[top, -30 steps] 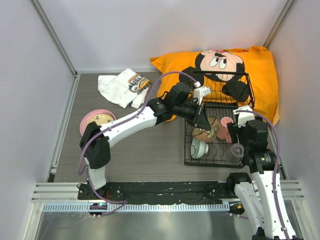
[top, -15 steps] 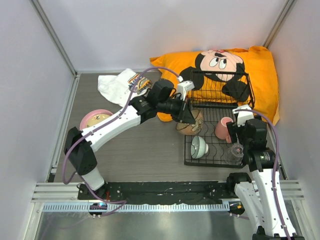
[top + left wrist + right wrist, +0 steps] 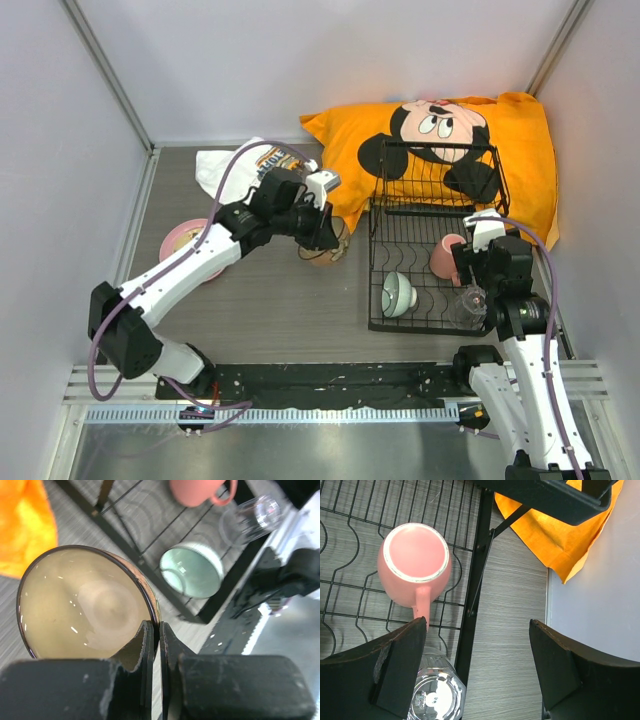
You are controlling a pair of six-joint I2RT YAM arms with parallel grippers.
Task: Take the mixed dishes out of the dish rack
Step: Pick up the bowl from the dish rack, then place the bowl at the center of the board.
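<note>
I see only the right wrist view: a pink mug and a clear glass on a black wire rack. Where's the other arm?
Observer: The left gripper is shut on the rim of the brown patterned bowl, outside the dish rack, off its left side.
Operator: Anything else in the rack?
Observer: A pale green bowl, near its front left corner.
Operator: Any dishes already out?
Observer: A pink plate lies far left on the table, partly behind the left arm.

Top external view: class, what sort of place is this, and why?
Probably a robot test cell, not a kitchen: plain white walls, a left arm and right arm mounted on a metal rail, plus a dish rack and orange cartoon pillow.
</note>
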